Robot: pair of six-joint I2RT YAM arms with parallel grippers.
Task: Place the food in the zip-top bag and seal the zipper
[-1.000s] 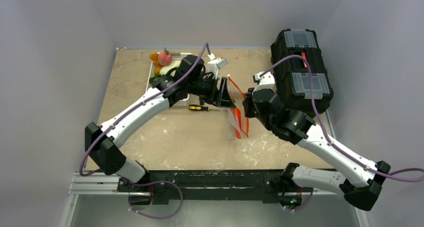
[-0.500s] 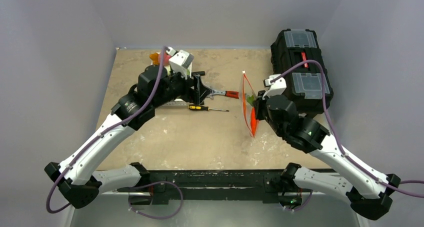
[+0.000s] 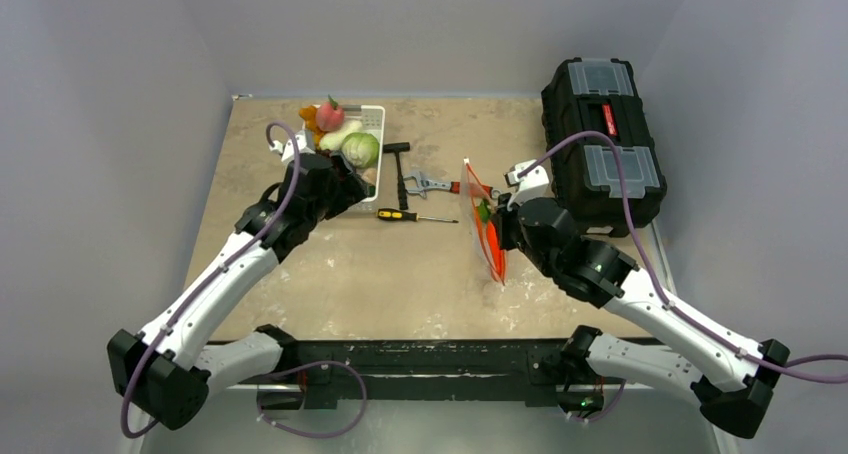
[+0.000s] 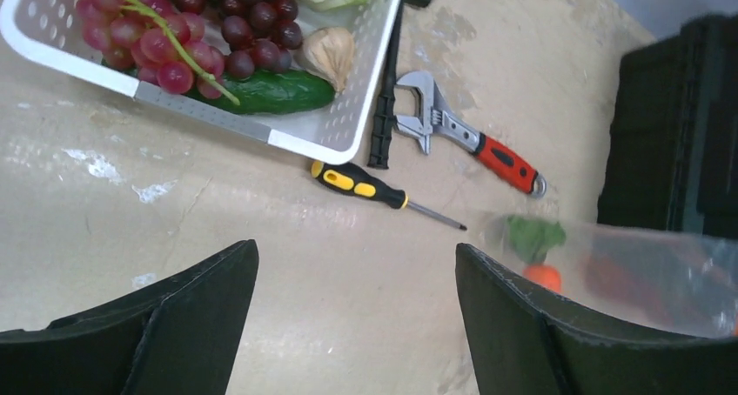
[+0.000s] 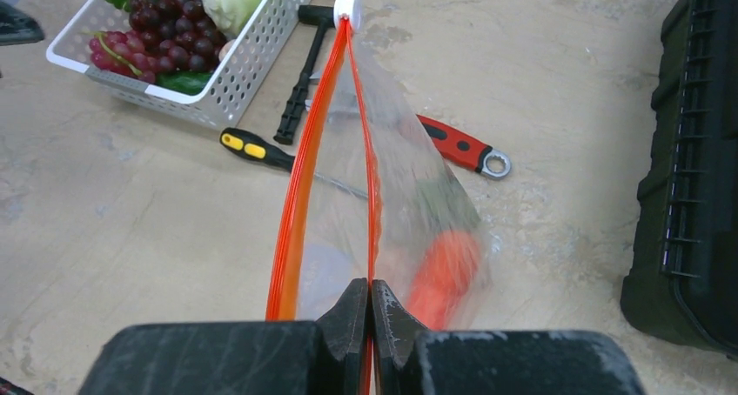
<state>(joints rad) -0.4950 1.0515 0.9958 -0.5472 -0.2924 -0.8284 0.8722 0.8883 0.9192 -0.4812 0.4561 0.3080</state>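
Right of centre in the overhead view, the zip-top bag [image 3: 487, 236] hangs upright, mouth gaping, with the right claw [image 5: 370, 301] clenched on its zipper [image 5: 302, 195]. A carrot [image 5: 444, 269] blurs behind the plastic. Mottled beige tabletop [image 3: 400, 274], grey walls. Upper left in the left wrist view, the white basket [image 4: 344, 130], cut off, holds grapes [image 4: 174, 38]; the left claw [image 4: 355, 254] is spread, holding nothing.

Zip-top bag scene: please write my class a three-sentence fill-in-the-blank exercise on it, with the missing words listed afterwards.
The right gripper is shut on the edge of the zip-top bag, which holds an orange ____.
The grapes lie in the white ____.
The left gripper stands ____ and holds nothing.
Missing words: carrot; basket; open.
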